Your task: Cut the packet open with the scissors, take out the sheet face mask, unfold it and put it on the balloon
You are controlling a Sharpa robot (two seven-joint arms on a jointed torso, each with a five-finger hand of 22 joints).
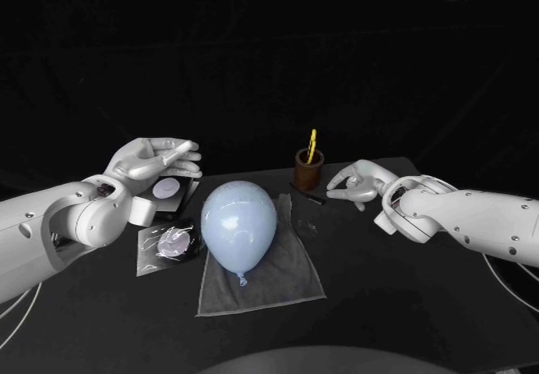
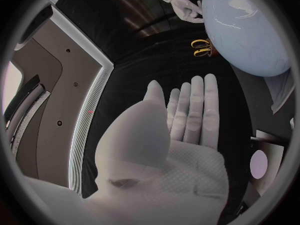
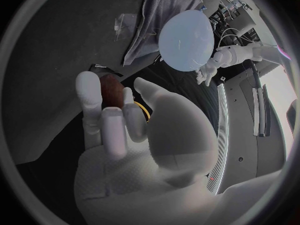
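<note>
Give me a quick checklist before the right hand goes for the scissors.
1. Scissors standing in the brown cup: ok.
2. Right hand empty and beside the cup: ok.
3. Left hand empty, raised clear of the balloon: ok.
4. Balloon resting on the grey cloth: ok.
5. Packet lying flat beside the balloon: ok.
6. Packet uncut: cannot tell.

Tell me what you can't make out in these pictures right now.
Scissors blades: head view, hidden inside the brown cup.
Packet: head view, in plain view; cut or not, unclear.
Clear bundle: head view, too small to tell its contents.
Balloon: left wrist view, cut off by the circle's edge.
</note>
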